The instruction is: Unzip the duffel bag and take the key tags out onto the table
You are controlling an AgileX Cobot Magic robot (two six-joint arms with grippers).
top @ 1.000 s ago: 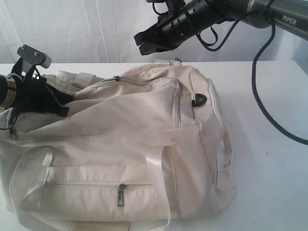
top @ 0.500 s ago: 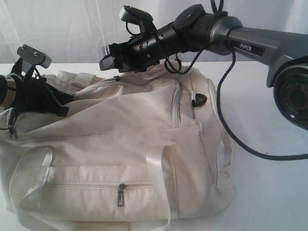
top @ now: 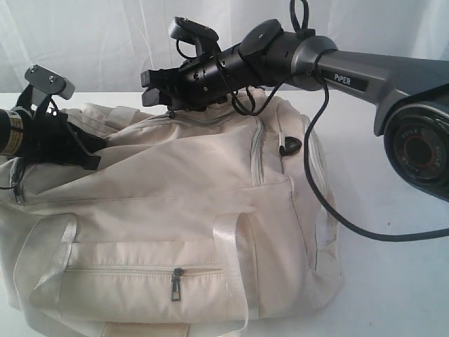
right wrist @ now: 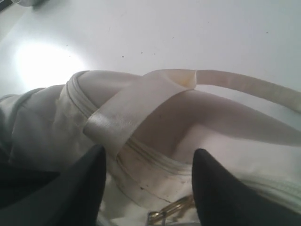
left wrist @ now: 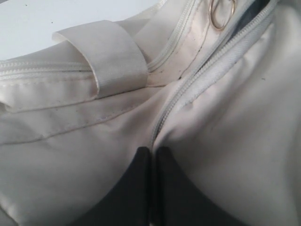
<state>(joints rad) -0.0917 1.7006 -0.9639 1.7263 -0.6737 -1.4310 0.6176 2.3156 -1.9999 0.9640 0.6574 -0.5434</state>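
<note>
since a second ago my right pincer [top: 149, 88] has swung across and dipped to the far top edge of the duffel bag [top: 175, 203], and its jaws have gone from closed to parted. my left pincer [top: 90, 156] has not shifted.

at the bag's left end my left pincer presses on the top cloth. it is narrow, its two dark fingers [left wrist: 131, 188] close together with only a slight gap. the top zipper [left wrist: 188, 89] runs straight down to their tips; whether any cloth is nipped between them i cannot tell. a pale webbing handle [left wrist: 113, 56] lies folded on the bag just beside that zipper, and a metal ring pull [left wrist: 222, 12] hangs further along it.

the bag rests on the table [top: 393, 295], its front pocket zipper [top: 140, 269] closed, low on the near face.

at the bag's top middle my right pincer stands wide, holding nothing. between its fingers [right wrist: 84, 183] a pale strap [right wrist: 141, 108] crosses the bag's zipped seam, with a metal ring [right wrist: 171, 209] just beside it. right of the bag, a black cable [top: 337, 217] loops from my right arm down to the table.
</note>
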